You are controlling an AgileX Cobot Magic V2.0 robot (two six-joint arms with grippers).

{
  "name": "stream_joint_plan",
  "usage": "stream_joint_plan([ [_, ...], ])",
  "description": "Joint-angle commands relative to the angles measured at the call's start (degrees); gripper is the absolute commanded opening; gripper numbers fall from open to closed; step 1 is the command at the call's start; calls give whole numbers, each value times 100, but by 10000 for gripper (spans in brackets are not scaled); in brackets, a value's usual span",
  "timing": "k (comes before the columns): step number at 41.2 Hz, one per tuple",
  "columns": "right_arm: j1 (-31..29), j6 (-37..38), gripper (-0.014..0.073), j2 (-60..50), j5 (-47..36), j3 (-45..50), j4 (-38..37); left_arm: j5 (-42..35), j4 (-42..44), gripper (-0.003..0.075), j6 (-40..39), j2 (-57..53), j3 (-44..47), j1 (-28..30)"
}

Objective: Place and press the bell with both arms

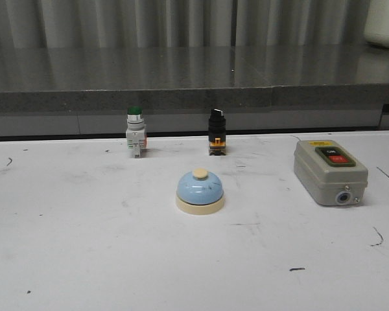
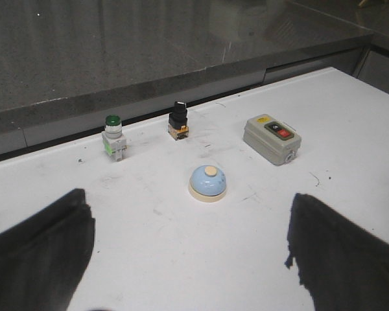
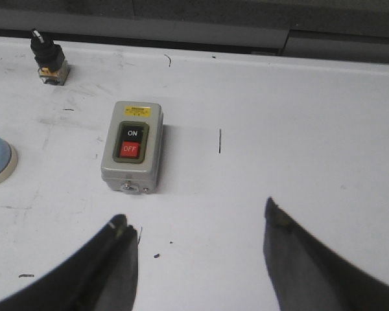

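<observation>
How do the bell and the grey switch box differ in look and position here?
The bell is a round light-blue dome on a cream base; the switch box is a grey rectangular case. The bell has one cream knob on top; the box carries ON and OFF buttons. The bell sits mid-table, the box to its right. Both rest untouched on the white table.

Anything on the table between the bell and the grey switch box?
No; in the front view, only bare scuffed table separates the bell from the switch box.

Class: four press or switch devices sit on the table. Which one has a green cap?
The small push button at the back left; the bell is light blue, the others black or grey.
</observation>
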Motion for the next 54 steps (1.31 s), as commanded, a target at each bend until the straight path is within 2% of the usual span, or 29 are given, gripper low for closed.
stream_joint_plan([
  [1, -19, -51, 454, 26, -418, -200, -37, -465, 0, 587, 44, 57, -132, -2],
  [12, 86, -163, 454, 26, -243, -205, -37, -597, 0, 587, 44, 57, -132, -2],
  [22, 770, -288, 445, 194, 365, -614, 1, -597, 0, 587, 44, 57, -132, -2],
  [24, 936, -352, 412, 287, 531, -780, 9, -597, 0, 587, 44, 57, -132, -2],
  [26, 1173, -451, 339, 435, 723, -983, 55, -597, 0, 587, 44, 57, -132, -2],
  [30, 1594, -485, 139, 718, 899, -1409, 160, -597, 0, 587, 44, 57, -132, -2],
  [33, 1906, -485, 29, 961, 905, -1669, 181, -597, 0, 587, 44, 57, -132, -2],
  [37, 2334, -485, -62, 1369, 879, -2013, 181, -597, 0, 587, 44, 57, -132, -2],
  [44, 2865, -485, -68, 2259, 887, -2609, 181, -601, 0, 587, 44, 57, -132, -2],
  [54, 3189, -485, -68, 3692, 912, -3415, 181, -610, 0, 587, 44, 57, -132, -2],
])
